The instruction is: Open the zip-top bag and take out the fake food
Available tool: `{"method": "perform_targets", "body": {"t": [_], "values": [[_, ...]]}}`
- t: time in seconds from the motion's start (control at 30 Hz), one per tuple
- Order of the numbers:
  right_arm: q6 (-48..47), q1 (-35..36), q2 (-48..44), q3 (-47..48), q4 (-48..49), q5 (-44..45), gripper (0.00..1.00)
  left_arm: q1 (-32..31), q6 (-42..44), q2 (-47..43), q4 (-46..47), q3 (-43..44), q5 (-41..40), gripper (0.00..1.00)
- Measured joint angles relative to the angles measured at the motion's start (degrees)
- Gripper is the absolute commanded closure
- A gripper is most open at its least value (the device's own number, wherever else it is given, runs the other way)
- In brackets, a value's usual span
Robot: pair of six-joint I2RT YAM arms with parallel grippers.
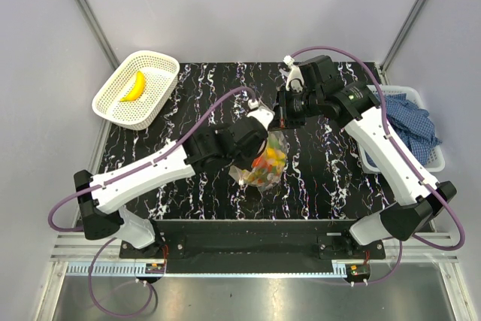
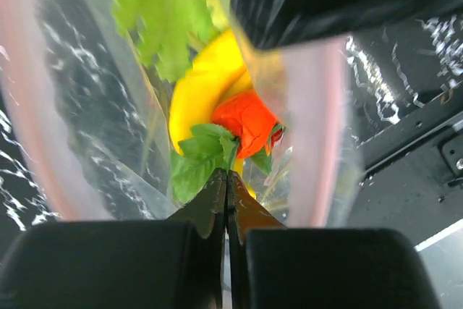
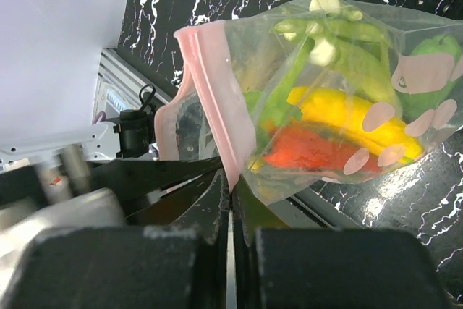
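The zip-top bag [image 1: 269, 163] hangs over the middle of the black marbled table, held up by my right gripper alone. My right gripper [image 1: 282, 127] [image 3: 233, 182] is shut on the bag's pink zip strip [image 3: 217, 92]. My left gripper [image 1: 267, 134] [image 2: 227, 177] is shut at the bag's mouth, with pink strip on either side [image 2: 325, 128], seemingly pinching the green leaves of the red piece inside. Inside the bag [image 3: 340, 85] lies fake food: a yellow piece [image 2: 199, 85] [image 3: 347, 113], a red piece [image 2: 246, 117] [image 3: 311, 150] and green leafy pieces [image 2: 195, 161] [image 3: 325, 41]. A yellow banana [image 1: 134, 86] lies in the white mesh basket.
The white mesh basket [image 1: 161, 62] stands at the back left, off the table's corner. A white bin [image 1: 436, 157] with a blue checked cloth [image 1: 409, 122] sits at the right edge. Grey walls close in the back and sides. A metal rail runs along the front.
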Motion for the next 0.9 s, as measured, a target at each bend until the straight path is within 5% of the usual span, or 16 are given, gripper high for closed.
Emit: {"method": "perform_targets", "body": {"t": [0.33,0.63,0.9], "values": [[-0.02,0.00,0.00,-0.44,0.17,0.07,1.00,0.00,6.40,0.87,0.22,16.00,-4.72,1.00],[-0.02,0.00,0.00,-1.07,0.22,0.22,1.00,-0.04,12.28,-3.50,2.58,16.61,-17.62,1.00],[-0.04,0.00,0.00,-1.51,0.17,0.24,1.00,5.70,20.92,-19.06,27.54,4.59,-27.45,1.00]]}}
